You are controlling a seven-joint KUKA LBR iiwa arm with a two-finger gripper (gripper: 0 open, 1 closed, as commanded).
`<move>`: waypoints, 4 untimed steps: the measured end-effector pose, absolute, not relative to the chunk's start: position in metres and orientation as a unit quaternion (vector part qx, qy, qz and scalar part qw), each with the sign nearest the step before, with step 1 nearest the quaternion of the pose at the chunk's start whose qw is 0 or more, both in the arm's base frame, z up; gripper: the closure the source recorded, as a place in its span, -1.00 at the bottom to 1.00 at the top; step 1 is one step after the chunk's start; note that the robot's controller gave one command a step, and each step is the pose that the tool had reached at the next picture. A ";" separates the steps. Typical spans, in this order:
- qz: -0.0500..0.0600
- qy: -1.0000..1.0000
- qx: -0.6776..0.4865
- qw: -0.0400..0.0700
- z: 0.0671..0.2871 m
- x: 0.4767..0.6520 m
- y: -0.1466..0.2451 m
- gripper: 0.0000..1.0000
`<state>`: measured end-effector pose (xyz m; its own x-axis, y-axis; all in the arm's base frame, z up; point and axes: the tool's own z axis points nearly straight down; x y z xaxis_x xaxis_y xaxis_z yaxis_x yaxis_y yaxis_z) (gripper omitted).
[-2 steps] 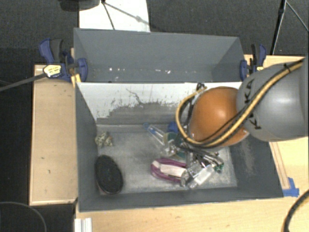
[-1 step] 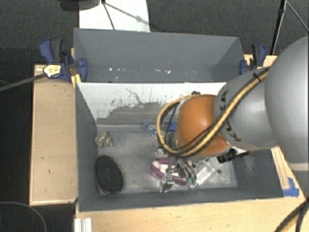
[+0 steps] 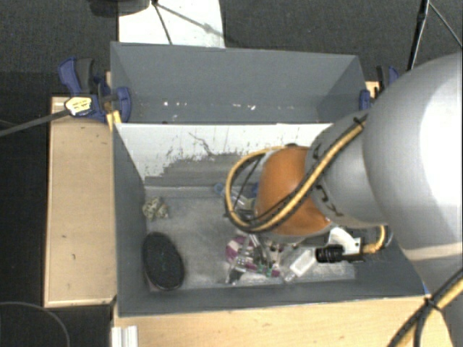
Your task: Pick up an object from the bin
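Observation:
My gripper [image 3: 262, 253] is low over the front middle of the bin floor, under the arm's orange cover. It stands in a small cluster of loose things. A purple piece [image 3: 234, 249] lies at its left side. A pale grey-white piece [image 3: 237, 273] sits just in front of that. A white oblong thing [image 3: 299, 263] lies close on its right. Small green and purple bits [image 3: 270, 270] show right beneath it. Whether any of these is held is hidden.
A black oval thing [image 3: 162, 261] lies flat in the front left corner. A small crumpled grey-tan thing [image 3: 155, 208] sits by the left wall further back. The arm with its orange cover and yellow-black cables hides the right half of the bin.

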<state>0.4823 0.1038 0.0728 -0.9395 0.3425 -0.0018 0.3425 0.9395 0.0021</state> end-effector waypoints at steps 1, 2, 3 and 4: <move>0.003 0.974 0.227 0.002 0.073 0.480 0.063 -1.00; 0.003 0.974 0.228 0.004 0.075 0.482 0.063 1.00; 0.001 0.974 0.226 0.003 0.136 0.483 0.063 1.00; 0.000 0.974 0.225 0.001 0.141 0.484 0.063 1.00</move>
